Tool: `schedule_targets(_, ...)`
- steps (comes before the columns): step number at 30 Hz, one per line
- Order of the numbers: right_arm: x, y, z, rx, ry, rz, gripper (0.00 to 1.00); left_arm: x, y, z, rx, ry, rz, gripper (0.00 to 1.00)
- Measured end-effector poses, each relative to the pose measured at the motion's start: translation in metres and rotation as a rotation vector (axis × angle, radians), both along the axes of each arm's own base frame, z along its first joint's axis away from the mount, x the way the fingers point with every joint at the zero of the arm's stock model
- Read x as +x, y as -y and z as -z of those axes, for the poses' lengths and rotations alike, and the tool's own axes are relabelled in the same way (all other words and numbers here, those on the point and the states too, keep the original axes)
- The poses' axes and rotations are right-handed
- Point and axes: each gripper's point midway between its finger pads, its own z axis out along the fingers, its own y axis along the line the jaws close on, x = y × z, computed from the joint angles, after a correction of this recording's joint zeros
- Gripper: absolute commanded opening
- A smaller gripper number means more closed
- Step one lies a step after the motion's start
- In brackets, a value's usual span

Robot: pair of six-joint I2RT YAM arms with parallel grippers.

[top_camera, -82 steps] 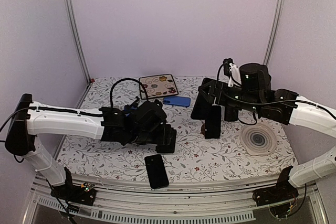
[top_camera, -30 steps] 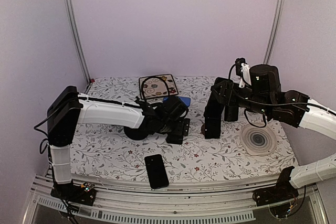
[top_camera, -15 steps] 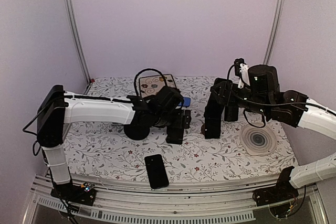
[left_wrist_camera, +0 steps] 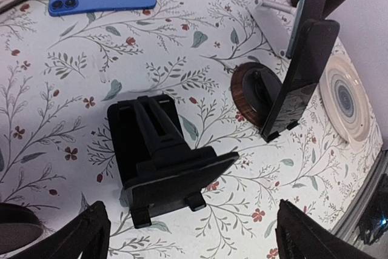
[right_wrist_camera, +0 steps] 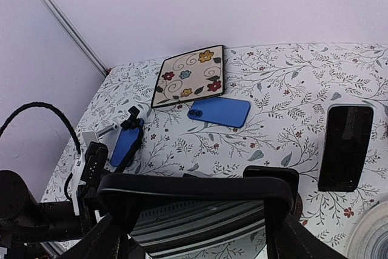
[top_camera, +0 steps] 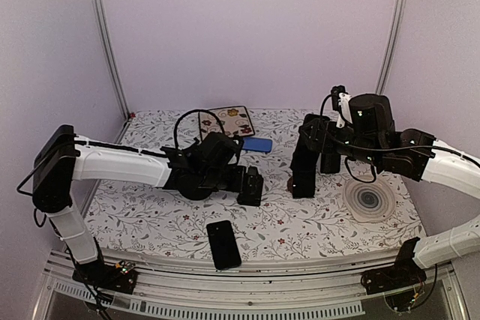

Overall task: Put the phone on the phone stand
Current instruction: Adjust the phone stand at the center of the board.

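My right gripper [right_wrist_camera: 197, 244] is shut on a black phone [right_wrist_camera: 200, 210], holding it upright by its side edges. In the top view this phone [top_camera: 304, 166] stands on end over a phone stand with a round brown base [top_camera: 292, 183]. In the left wrist view the phone's [left_wrist_camera: 300, 77] lower edge is still up by the top of the stand's black plate, well above that brown base [left_wrist_camera: 248, 92]; it does not rest in the stand yet. My left gripper [left_wrist_camera: 194, 241] is open, with a second, black phone stand [left_wrist_camera: 160, 162] on the cloth just beyond its fingertips [left_wrist_camera: 85, 235].
A blue phone [top_camera: 253, 144] lies face down at mid-table beside a flowered tile [top_camera: 229, 120]. Another black phone [top_camera: 223, 243] lies near the front edge. A white round coaster [top_camera: 369, 198] sits at the right. The left arm [top_camera: 120, 162] stretches across the left half.
The left arm's forearm and wrist have swung back toward the left, while its open gripper stays by the black stand. The right gripper and its phone have barely moved.
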Motion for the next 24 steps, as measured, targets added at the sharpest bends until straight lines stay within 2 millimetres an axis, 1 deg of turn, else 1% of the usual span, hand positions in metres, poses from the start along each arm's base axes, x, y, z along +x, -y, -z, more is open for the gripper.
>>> schedule_targets(3,0.000,0.001,0.000,-0.002,0.002,0.005,0.13,-0.011,-0.007,0.009,-0.011,-0.015,0.027,0.92)
schedule_targets(6,0.001,0.001,0.000,-0.003,0.003,0.009,0.13,-0.021,-0.016,0.017,-0.013,-0.024,0.045,0.85)
schedule_targets(7,0.001,0.002,0.000,-0.004,0.004,0.010,0.13,-0.024,-0.018,0.019,-0.014,-0.025,0.051,0.78)
schedule_targets(9,0.001,0.002,0.000,-0.004,0.004,0.011,0.13,-0.028,-0.021,0.021,-0.016,-0.026,0.058,0.68)
schedule_targets(12,0.001,0.002,0.000,-0.005,0.004,0.012,0.13,-0.033,-0.026,0.023,-0.018,-0.023,0.067,0.49)
schedule_targets(15,0.001,0.002,0.000,-0.005,0.004,0.013,0.13,-0.036,-0.029,0.025,-0.020,-0.023,0.071,0.32)
schedule_targets(20,0.001,0.003,0.000,-0.007,0.004,0.015,0.13,-0.038,-0.033,0.030,-0.002,-0.026,0.069,0.00)
schedule_targets(24,0.001,0.003,0.000,-0.008,0.003,0.015,0.12,-0.036,-0.035,0.033,0.019,-0.019,0.066,0.00)
